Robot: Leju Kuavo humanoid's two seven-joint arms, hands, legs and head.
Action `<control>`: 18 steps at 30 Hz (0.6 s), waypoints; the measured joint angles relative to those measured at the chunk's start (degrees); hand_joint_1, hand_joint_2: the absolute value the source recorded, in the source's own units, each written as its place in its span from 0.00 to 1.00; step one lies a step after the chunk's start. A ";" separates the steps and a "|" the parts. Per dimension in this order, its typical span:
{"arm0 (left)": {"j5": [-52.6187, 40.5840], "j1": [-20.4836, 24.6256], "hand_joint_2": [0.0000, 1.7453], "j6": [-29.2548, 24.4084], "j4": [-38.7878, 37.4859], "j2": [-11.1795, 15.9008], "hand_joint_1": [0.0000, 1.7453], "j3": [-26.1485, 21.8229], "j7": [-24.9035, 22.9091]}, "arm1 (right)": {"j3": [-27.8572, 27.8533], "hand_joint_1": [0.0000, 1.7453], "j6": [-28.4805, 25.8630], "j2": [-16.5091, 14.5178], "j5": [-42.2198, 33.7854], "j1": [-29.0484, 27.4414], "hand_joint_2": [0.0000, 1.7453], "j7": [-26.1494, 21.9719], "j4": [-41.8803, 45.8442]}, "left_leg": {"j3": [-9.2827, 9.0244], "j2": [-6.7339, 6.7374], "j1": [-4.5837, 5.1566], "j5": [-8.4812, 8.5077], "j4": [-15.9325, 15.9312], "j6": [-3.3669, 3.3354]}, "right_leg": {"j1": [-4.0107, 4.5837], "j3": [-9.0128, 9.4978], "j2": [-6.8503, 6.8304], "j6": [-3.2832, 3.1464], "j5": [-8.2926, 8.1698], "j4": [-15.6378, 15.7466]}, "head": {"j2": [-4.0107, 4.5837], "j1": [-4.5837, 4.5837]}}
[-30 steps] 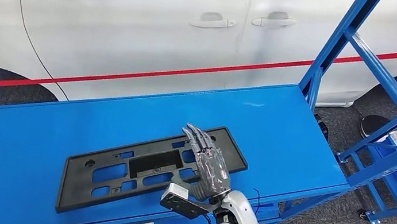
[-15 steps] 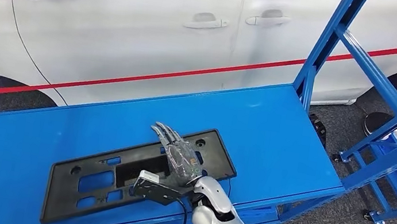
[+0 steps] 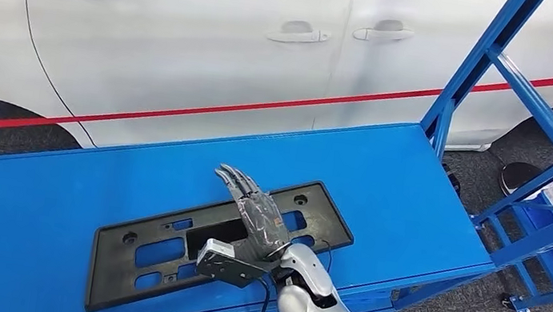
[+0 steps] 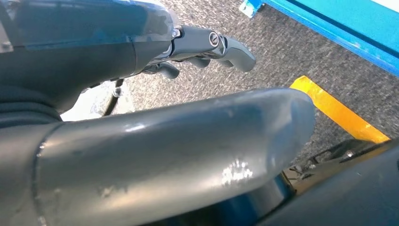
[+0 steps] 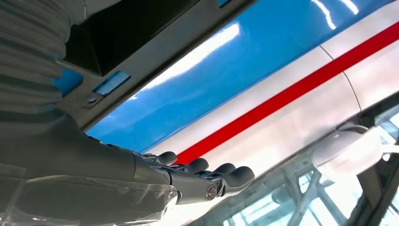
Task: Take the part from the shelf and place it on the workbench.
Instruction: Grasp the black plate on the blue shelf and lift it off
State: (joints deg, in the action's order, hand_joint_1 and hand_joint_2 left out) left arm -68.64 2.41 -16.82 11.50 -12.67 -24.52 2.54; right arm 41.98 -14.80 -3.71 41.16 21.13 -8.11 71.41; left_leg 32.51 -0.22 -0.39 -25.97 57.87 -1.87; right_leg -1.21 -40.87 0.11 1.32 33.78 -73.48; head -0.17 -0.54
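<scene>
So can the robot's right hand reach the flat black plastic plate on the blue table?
Probably yes: the right hand is directly over the flat black plastic plate, fingers straight, with nothing between them.

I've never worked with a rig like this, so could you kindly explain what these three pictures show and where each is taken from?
This is a humanoid robot with two arms. The head view looks down on a blue workbench beside a white car. A black plastic plate holder lies flat on the bench. The right hand is above it, fingers straight, holding nothing. The right wrist view looks along that hand from behind. The left wrist view shows the left hand hanging over grey carpet, empty.
</scene>
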 joint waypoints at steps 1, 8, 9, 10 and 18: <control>0.26 -0.04 0.00 -0.10 0.00 0.02 0.00 -0.11 -0.01 | 0.06 0.00 -0.26 0.76 0.45 -0.40 1.00 0.00 1.31 | 0.01 -0.05 0.17 -0.04 0.07 -0.08 | 0.01 -0.52 0.00 -0.10 -0.24 -0.92 | 0.00 0.00; 1.74 -0.10 0.00 -0.97 0.00 0.08 0.00 -1.72 0.57 | 0.38 0.00 -0.48 7.94 2.36 -3.87 1.00 0.46 15.61 | -0.19 -0.24 0.87 -0.69 0.48 0.70 | 1.12 6.88 -0.22 -1.75 -7.08 14.65 | -0.01 0.02; 1.90 -0.08 0.00 -1.05 0.00 0.10 0.00 -1.91 0.71 | 0.39 0.00 -0.59 8.79 2.48 -4.58 1.00 0.31 17.15 | -0.21 -0.18 0.85 -0.82 0.47 0.98 | 0.98 6.97 -0.20 -1.89 -7.18 14.86 | -0.01 0.00; 2.07 -0.07 0.00 -1.10 0.00 0.13 0.00 -2.15 0.93 | 0.40 0.00 -0.74 9.62 2.59 -5.26 1.00 0.02 18.59 | -0.20 -0.14 0.83 -1.17 0.75 1.32 | 0.81 7.15 -0.20 -2.08 -7.28 15.14 | -0.01 0.03; 9.22 -0.29 0.00 2.21 0.00 0.26 0.00 -7.01 7.67 | -0.93 0.00 -2.19 17.14 0.63 -13.11 1.00 -3.20 29.39 | 4.96 -0.02 -0.63 -5.32 12.52 3.55 | 0.22 7.91 -0.64 -2.52 -7.08 15.59 | -0.01 0.38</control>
State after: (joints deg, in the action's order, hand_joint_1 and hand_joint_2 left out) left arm -59.42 2.12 -14.61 11.50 -12.41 -31.53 10.21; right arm 41.05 -16.99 13.43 41.80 8.01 -11.31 100.81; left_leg 37.48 -0.24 -1.02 -31.29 70.39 1.69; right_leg -0.99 -32.97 -0.53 -1.21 26.70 -57.89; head -0.17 -0.15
